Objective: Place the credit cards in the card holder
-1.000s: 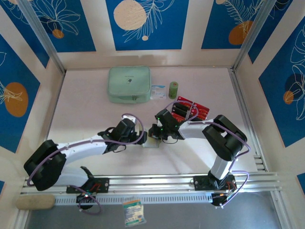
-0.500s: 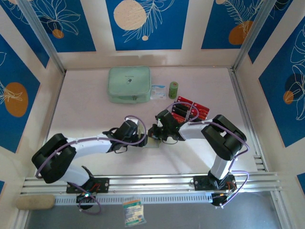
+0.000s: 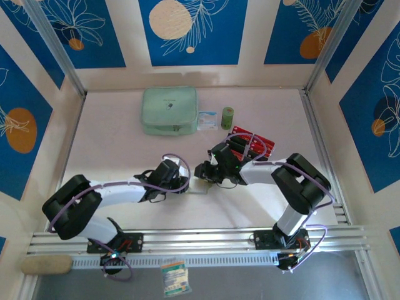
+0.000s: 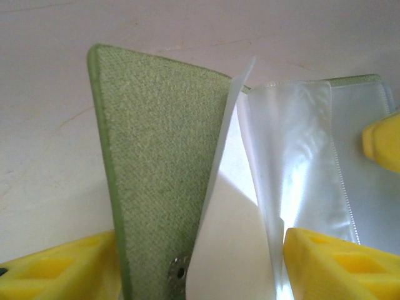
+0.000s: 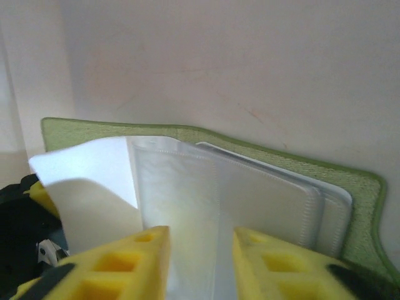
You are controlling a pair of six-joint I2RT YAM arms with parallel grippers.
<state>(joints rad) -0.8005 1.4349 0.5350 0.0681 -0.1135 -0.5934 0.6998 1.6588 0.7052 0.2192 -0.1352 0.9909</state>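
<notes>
The card holder [image 3: 199, 185] lies open on the tabletop [image 3: 125, 156], looking light and floppy, its sleeves [image 4: 294, 156] slippery; I'd pinch the stiffer cover [image 4: 156, 156]. Left gripper [image 4: 197, 247] straddles cover and sleeves, grip unclear; right gripper [image 5: 200, 236] gapes slightly around one sleeve.

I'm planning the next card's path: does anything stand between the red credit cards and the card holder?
No loose object does. But the right gripper, its fingers at the card holder, and its wrist hang over the straight line from the credit cards to it.
</notes>
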